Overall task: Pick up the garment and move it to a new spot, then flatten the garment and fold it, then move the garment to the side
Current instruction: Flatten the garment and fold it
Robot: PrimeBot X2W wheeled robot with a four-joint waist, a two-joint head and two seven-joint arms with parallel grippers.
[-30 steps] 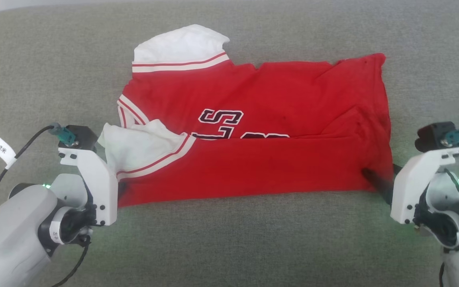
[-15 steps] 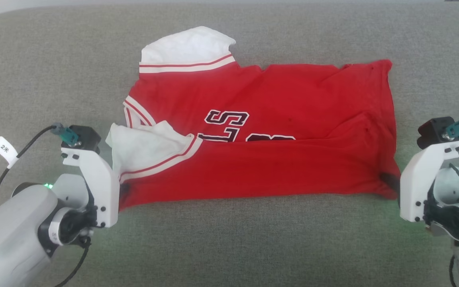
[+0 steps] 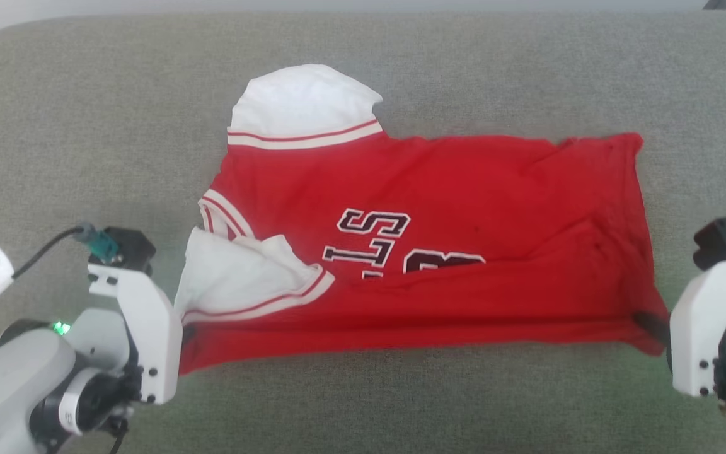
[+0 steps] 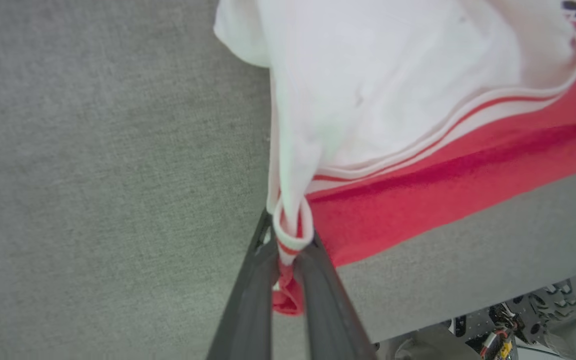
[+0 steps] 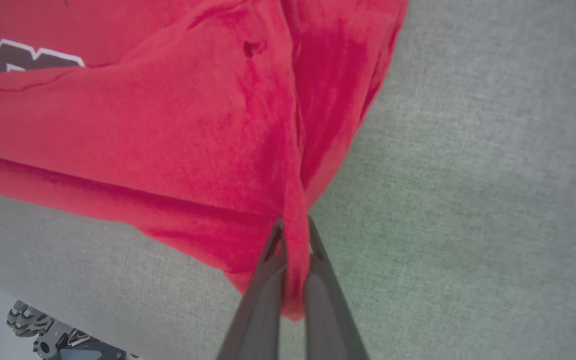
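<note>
garment (image 3: 464, 189) | soft red cloth, half-folded rectangle on grey fabric (image 3: 401, 403) | left jaws, right jaws clamped on corners

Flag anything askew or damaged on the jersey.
The garment lies half folded; its near white sleeve is bunched over the red fold, not flat. A small dark mark, possibly a hole, sits near its right end.

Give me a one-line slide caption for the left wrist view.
The left gripper, shut, pinches the jersey by its striped sleeve trim, with the grey surface behind.
</note>
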